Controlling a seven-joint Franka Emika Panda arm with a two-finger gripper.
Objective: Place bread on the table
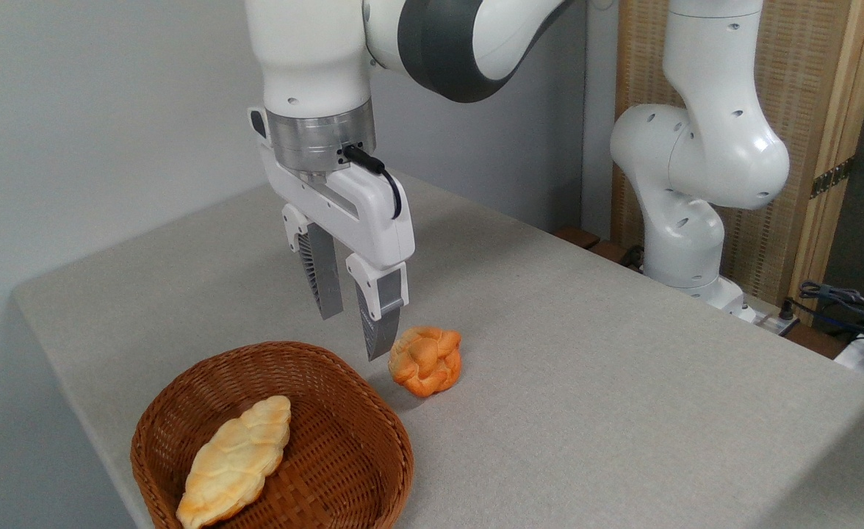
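The bread [235, 461], a long pale golden braided loaf with browner ends, lies inside the brown wicker basket [373, 433] at the front left of the table [586, 353]. My gripper [353, 336] hangs above the basket's far rim, fingers pointing down. It is open with nothing between the fingers. It is apart from the loaf, higher and further back to the right.
A small round orange knotted bun [426, 360] sits on the fabric just right of the gripper's near finger. The arm's white base [685, 242] stands at the back right, with cables [843, 301] beyond the table edge.
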